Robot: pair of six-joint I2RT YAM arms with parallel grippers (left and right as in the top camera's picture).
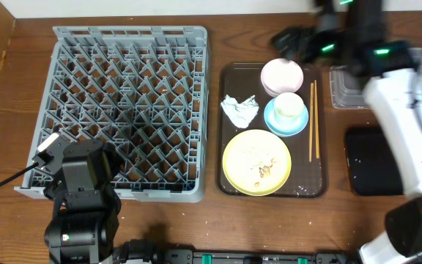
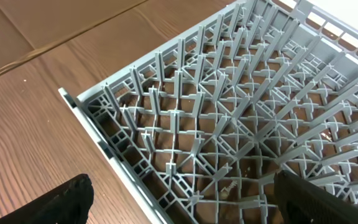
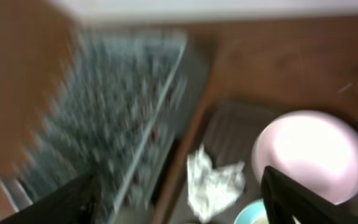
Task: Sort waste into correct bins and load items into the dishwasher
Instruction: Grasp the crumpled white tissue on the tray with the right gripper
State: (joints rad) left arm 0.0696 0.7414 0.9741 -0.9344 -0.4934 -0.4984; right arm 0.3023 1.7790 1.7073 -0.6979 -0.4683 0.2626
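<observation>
The grey dish rack point(image 1: 130, 110) fills the left of the table. My left gripper point(image 1: 68, 155) hangs open and empty over the rack's near-left corner point(image 2: 229, 112), its fingers point(image 2: 185, 210) spread wide. On the dark-brown tray point(image 1: 321, 183) lie a pale pink bowl point(image 1: 281, 75), a white cup point(image 1: 289, 106) on a light-blue saucer point(image 1: 280, 126), a yellow plate point(image 1: 256, 163) with crumbs and a small wrapper point(image 1: 264, 170), a crumpled tissue point(image 1: 239, 110) and chopsticks point(image 1: 313, 121). My right gripper point(image 1: 290, 40) is open and empty above the tray's far end. Its blurred view point(image 3: 179, 208) shows the tissue point(image 3: 213, 180) and the bowl point(image 3: 312, 149).
A clear tub point(image 1: 343, 88) stands right of the tray, partly hidden by my right arm. A black tub point(image 1: 376, 161) lies nearer, at the right edge. Bare wooden table shows left of the rack point(image 2: 36, 124).
</observation>
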